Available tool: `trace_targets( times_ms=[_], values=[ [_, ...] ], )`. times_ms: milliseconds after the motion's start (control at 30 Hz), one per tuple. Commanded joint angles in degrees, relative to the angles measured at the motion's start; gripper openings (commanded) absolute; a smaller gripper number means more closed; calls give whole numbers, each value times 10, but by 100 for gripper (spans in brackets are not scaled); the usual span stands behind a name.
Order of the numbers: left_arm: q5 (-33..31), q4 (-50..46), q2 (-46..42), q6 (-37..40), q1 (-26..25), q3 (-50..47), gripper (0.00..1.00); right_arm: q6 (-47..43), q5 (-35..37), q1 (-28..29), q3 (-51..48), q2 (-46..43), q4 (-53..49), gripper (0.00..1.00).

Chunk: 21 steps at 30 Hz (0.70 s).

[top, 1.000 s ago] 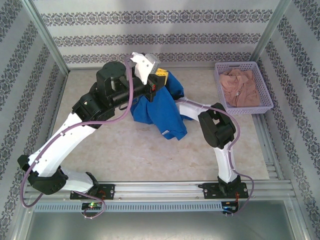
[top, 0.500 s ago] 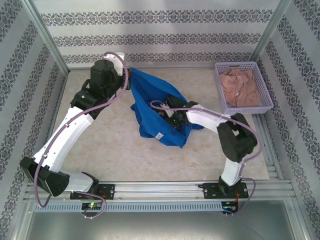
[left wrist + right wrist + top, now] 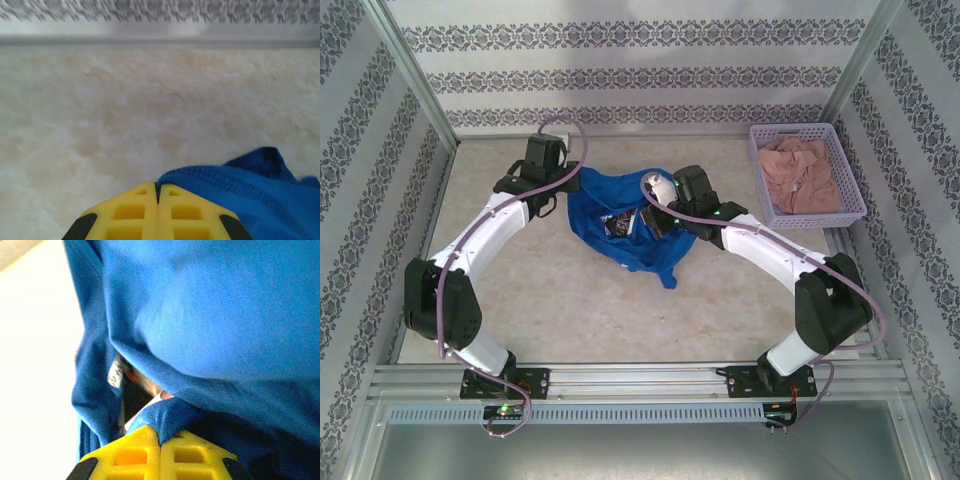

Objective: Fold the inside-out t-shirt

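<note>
Inside-out t-shirt (image 3: pixel 620 228), top view: royal-blue cloth held bunched above the table (image 3: pixel 570 310) at mid-depth, between my two grippers. It has a dark patch with a white tag near its middle and a point trailing toward the near right. My left gripper (image 3: pixel 568 192) meets its left edge and my right gripper (image 3: pixel 650 212) its right part. A lilac basket (image 3: pixel 756 160) holding a pinkish-beige garment (image 3: pixel 802 175) stands well apart at the far right.

Compared with half a second earlier, the shirt no longer hangs stretched up to the far left. It hangs more gathered, my left arm has dropped beside it, and my right arm has risen.

Left wrist view: my left gripper (image 3: pixel 158 187) has its yellow fingers (image 3: pixel 132 215) pressed together. The shirt's stitched hem (image 3: pixel 240 187) runs into the seam between them, so it is pinched there. The shirt hangs above the pale table (image 3: pixel 150 110).

Right wrist view: my right gripper (image 3: pixel 160 440) is closed on a small fold of the blue cloth (image 3: pixel 225 315). A white label (image 3: pixel 115 374) shows in the dark opening just beyond.
</note>
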Motion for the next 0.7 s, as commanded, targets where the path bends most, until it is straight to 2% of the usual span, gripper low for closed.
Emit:
trace_targets(
  times_ms=[0, 100, 200, 300, 400, 500, 533, 567, 600, 667],
  values=[
    [78, 65, -7, -50, -2, -15, 0, 23, -82, -5, 54, -4, 73, 0],
    [33, 49, -1, -54, 2, -13, 0, 14, -107, -14, 72, -23, 70, 0],
    [-14, 32, 16, -85, 39, -25, 0, 21, -141, -45, 65, -69, 80, 0],
    [-19, 38, 41, -113, 79, -54, 0, 58, -174, -85, 41, -112, 125, 0],
    [-3, 21, 64, -105, 77, -67, 0, 98, -193, -109, 20, -128, 180, 0],
    [13, 44, 52, -115, 67, -122, 0, 102, -207, -119, 9, -130, 198, 0],
    [16, 55, 39, -118, 64, -144, 5, 97, -208, -120, 6, -130, 195, 0],
    [24, 74, 18, -122, 61, -171, 14, 92, -211, -123, 2, -130, 192, 0],
    [31, 92, -6, -131, 59, -197, 27, 87, -215, -127, -4, -132, 191, 0],
    [47, 124, -56, -143, 53, -239, 43, 74, -219, -133, -15, -133, 184, 0]
  ],
)
